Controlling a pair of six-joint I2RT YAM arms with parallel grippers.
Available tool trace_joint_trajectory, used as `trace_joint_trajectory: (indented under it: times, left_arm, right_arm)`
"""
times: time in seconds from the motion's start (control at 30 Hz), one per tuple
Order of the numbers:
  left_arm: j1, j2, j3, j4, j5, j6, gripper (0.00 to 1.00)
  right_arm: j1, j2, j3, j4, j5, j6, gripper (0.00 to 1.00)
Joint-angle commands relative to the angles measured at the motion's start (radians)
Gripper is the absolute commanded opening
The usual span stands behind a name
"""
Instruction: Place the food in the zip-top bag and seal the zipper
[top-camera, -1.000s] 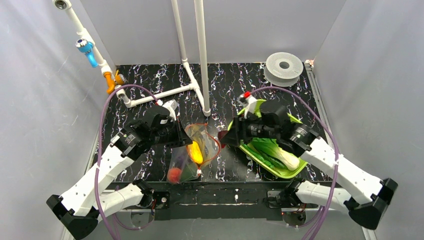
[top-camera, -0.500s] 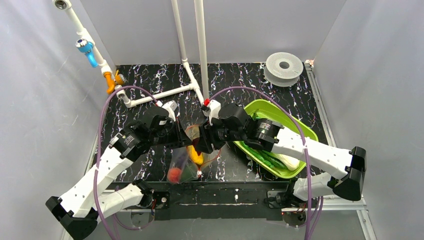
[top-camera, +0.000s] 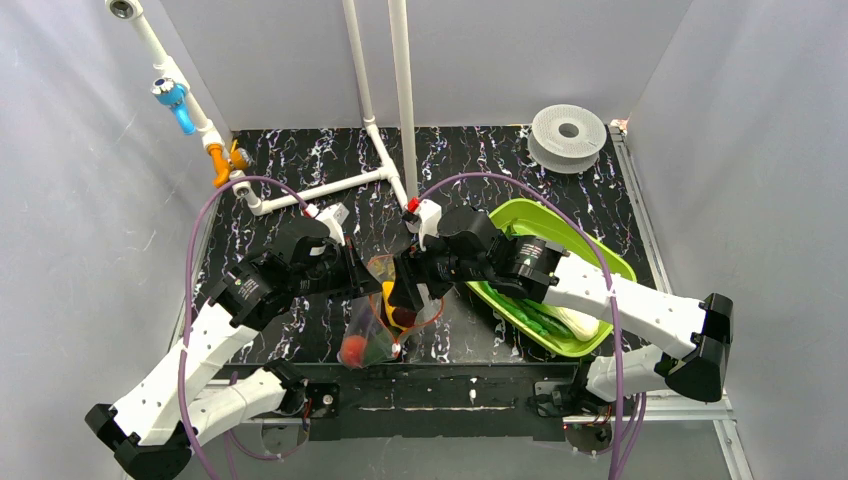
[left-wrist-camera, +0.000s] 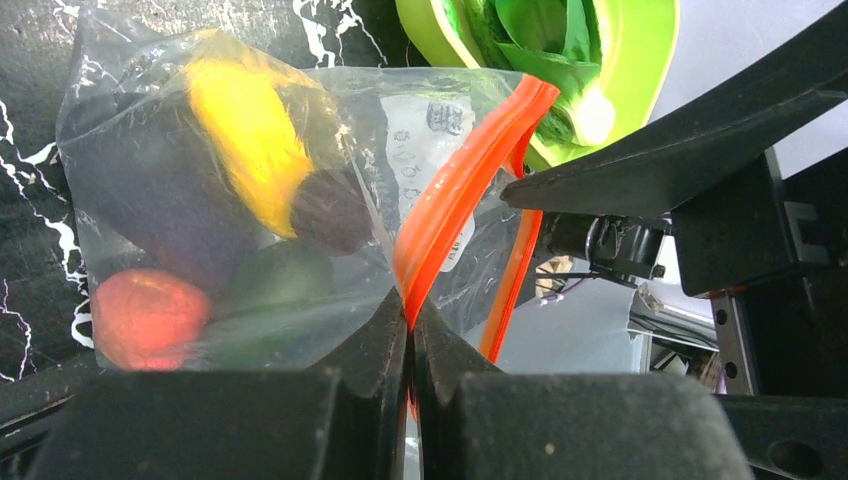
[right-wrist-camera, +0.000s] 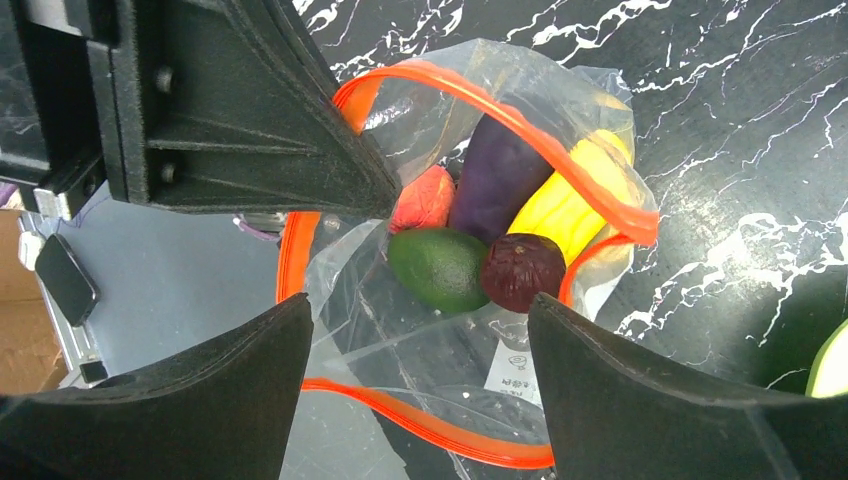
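Directly below the wide-spread right pincer (right-wrist-camera: 418, 320) gapes the zip-top bag (right-wrist-camera: 420, 392) (left pincer (left-wrist-camera: 410, 312) clamps its zipper (left-wrist-camera: 455, 195)).

Seen from above, you find the zip-top bag (top-camera: 368, 322) at the table's (top-camera: 300, 165) near middle, the food (right-wrist-camera: 440, 268) in it; the tray (top-camera: 545, 222) lies to its right, the spool (top-camera: 568, 135) behind that.
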Motion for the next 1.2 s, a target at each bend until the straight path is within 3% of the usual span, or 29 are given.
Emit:
trace_joint_trajectory:
  times: [0.0, 0.33, 0.37, 0.43, 0.5, 0.6, 0.7, 0.87, 1.07, 1.17]
  left_arm:
    - [0.002, -0.017, -0.017, 0.004, 0.012, -0.011, 0.0]
    - [0.002, -0.009, -0.041, 0.018, 0.02, -0.02, 0.0]
    - [0.001, -0.003, -0.046, 0.018, 0.021, -0.016, 0.0]
    - [0.002, -0.006, -0.037, 0.0, 0.016, -0.006, 0.0]
    - [0.002, -0.037, 0.057, -0.059, -0.057, 0.018, 0.0]
    - [0.002, -0.032, 0.125, -0.074, -0.087, 0.043, 0.0]
    - [0.002, -0.023, 0.096, -0.076, -0.097, 0.049, 0.0]
    - [0.002, -0.03, 0.069, -0.082, -0.099, 0.047, 0.0]
    - [0.001, -0.037, 0.04, -0.069, -0.081, 0.04, 0.0]
    - [0.002, -0.035, 0.031, -0.058, -0.073, 0.037, 0.0]
  right_arm:
    - [0.007, -0.058, 0.007, 0.021, -0.011, -0.01, 0.85]
    - [0.005, -0.226, -0.047, -0.032, 0.158, -0.028, 0.85]
    - [0.006, -0.258, -0.062, -0.044, 0.217, -0.032, 0.85]
    - [0.005, -0.359, -0.109, -0.099, 0.455, -0.051, 0.95]
    - [-0.006, -0.459, -0.167, -0.17, 0.675, -0.05, 0.98]
    - [-0.058, -0.527, -0.229, -0.209, 0.76, -0.013, 0.98]
    - [-0.332, -0.54, -0.308, -0.243, 0.529, 0.043, 0.98]
    - [-0.482, -0.454, -0.33, -0.253, 0.371, 0.042, 0.98]
    - [-0.51, -0.388, -0.377, -0.208, 0.074, 0.126, 0.94]
    - [-0.512, -0.37, -0.453, -0.155, 0.032, 0.177, 0.93]
